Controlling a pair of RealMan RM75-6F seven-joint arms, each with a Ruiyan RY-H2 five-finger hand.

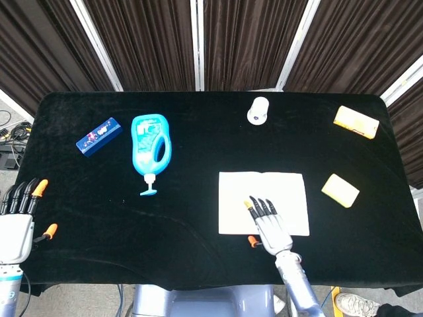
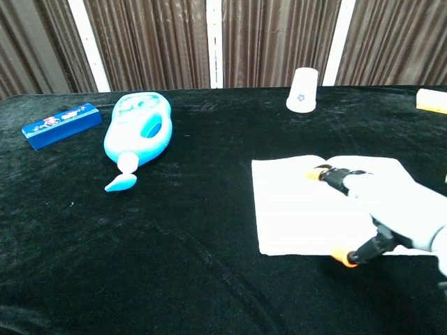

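Note:
My right hand (image 1: 268, 221) lies palm down over the front middle of a white folded cloth (image 1: 291, 191), fingers straight and apart, holding nothing. In the chest view the right hand (image 2: 391, 213) sits low over the cloth (image 2: 300, 209), its thumb by the cloth's front edge; I cannot tell whether it touches the cloth. My left hand (image 1: 16, 221) stays at the table's front left corner, fingers straight and empty, apart from everything. The chest view does not show it.
A light blue spray bottle (image 1: 151, 148) lies flat at the left, with a blue box (image 1: 98, 135) further left. At the back stands a white cup (image 1: 258, 109). A yellow sponge (image 1: 340, 190) lies right of the cloth and a yellow packet (image 1: 356, 122) at the back right.

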